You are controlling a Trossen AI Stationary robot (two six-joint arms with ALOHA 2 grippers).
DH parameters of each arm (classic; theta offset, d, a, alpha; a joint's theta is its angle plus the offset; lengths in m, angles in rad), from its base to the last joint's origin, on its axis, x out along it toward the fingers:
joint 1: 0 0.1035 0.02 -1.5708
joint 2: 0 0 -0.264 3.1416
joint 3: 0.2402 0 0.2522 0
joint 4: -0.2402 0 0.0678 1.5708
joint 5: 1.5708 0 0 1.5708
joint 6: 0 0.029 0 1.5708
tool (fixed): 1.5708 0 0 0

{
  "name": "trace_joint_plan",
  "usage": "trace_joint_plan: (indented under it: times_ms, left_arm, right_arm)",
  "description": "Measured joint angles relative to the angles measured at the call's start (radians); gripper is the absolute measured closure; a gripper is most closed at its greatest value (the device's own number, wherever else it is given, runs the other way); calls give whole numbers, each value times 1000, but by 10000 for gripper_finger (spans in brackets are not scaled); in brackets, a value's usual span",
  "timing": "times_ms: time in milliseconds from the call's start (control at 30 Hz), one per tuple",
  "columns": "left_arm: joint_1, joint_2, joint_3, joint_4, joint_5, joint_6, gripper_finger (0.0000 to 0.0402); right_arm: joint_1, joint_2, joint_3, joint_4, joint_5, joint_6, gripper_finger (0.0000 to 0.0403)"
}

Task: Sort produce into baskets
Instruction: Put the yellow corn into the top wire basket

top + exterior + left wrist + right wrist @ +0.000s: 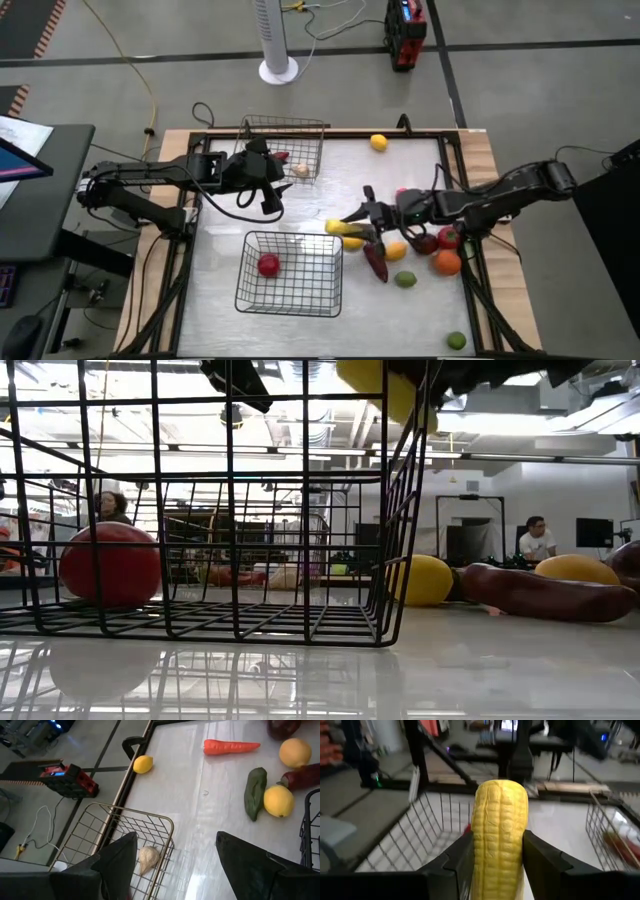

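Baskets come first for me: the near basket (290, 273) sits left of table centre with a round red fruit (268, 264) in its left half, and the far basket (285, 145) stands at the far edge, holding a pale bulb (300, 170) and a dark red piece (281, 156). Between them I see open white tabletop (300, 205), and bare table also runs along the near edge toward a lone lime (456, 340) at the near right corner.

My right gripper (345, 222) is clamped on a yellow corn cob (500, 837), hanging just off the near basket's far right corner. In the high view the cob's long axis runs roughly left to right, its free end toward the left; in the right wrist view it points away over the basket's wire.

My left gripper (172, 857) hovers at the far basket's near edge, fingers spread wide with nothing between them.

Loose produce crowds the right side: a dark red long piece (375, 262), a lemon (396, 250), a green round one (405, 279), an orange (447, 262) and a red one (448, 238). Another lemon (379, 142) lies alone at the far edge.
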State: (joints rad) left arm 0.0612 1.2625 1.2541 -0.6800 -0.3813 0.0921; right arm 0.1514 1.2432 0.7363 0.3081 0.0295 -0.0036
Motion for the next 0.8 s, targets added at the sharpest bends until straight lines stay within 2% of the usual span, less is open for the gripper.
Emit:
trace_joint_plan:
  times_ms: [167, 467, 633, 800]
  left_arm:
    - [0, 0, 0, 3, 0, 0, 141]
    - [0, 0, 0, 23, 0, 6, 141]
    - [0, 0, 0, 20, 0, 8, 141]
    - [0, 0, 0, 20, -2, 8, 141]
  right_arm:
    - [6, 51, 1, 90, -2, 29, 228]
    - [24, 222, 4, 276, -8, 29, 216]
    - [46, 266, 56, 256, -11, 25, 208]
    - [60, 268, 102, 145, 5, -28, 209]
